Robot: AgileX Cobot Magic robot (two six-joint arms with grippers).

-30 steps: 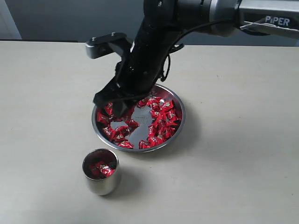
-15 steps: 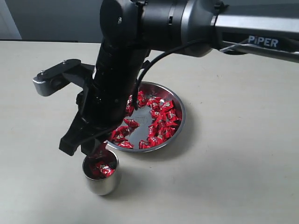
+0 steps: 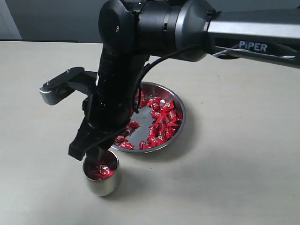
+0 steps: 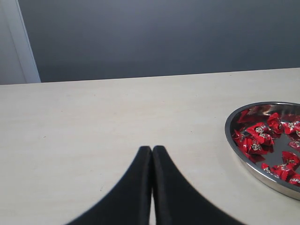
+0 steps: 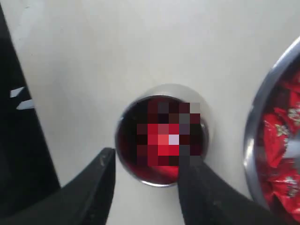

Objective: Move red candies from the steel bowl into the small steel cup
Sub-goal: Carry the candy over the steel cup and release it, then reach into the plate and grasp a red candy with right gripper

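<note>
Lower left of exterior view: your right claw [image 3: 92,154] hovering over small steel cup [image 3: 101,182], jaws spread, gripping nothing visible, likely releasing. Next: lifting clear, picking among red candies [image 3: 161,112] in steel bowl [image 3: 183,115], centre frame.

The white word "PiPER" stands on the grey forearm link of the right arm [image 3: 262,33] in the exterior view. Silvery print on the red candies [image 3: 159,117] is too small to read.

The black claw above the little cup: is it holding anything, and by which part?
Nothing is held: the right gripper stands open and empty over the small steel cup, which has red candies inside.
</note>
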